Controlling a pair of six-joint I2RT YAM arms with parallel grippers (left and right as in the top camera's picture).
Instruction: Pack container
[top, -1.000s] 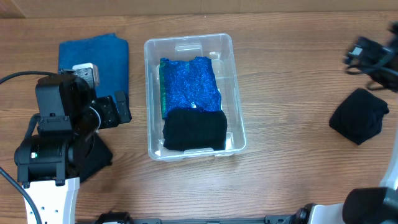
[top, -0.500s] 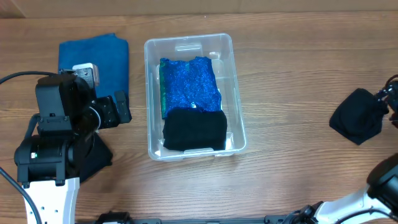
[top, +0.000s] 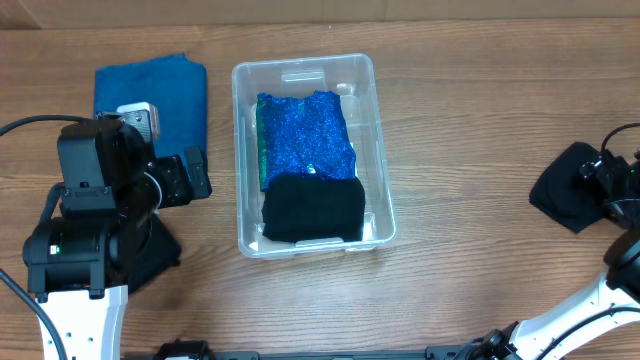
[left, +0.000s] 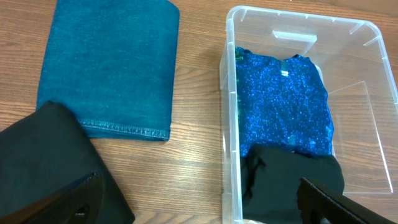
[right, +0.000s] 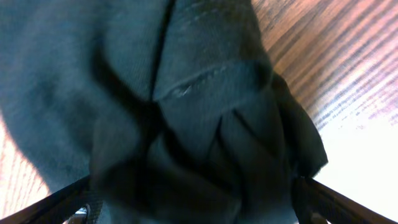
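Note:
The clear plastic container (top: 238, 150) stands in the middle of the table. It holds a sparkly blue cloth (top: 303, 135) and a folded black cloth (top: 312, 208) at its near end. It also shows in the left wrist view (left: 227, 93). My left gripper (top: 190, 176) is open and empty, left of the container, over bare wood (left: 202, 202). My right gripper (top: 606, 182) is open at the far right. Its fingers straddle a bundled black garment (top: 568, 188), which fills the right wrist view (right: 186, 93).
A folded blue towel (top: 165, 90) lies at the back left and shows in the left wrist view (left: 112, 62). Another black cloth (top: 155, 252) lies under the left arm (left: 43, 162). Bare wood lies between the container and the black garment.
My right gripper has come in from the far right back edge and down onto the black garment. The left arm and the container have not moved.

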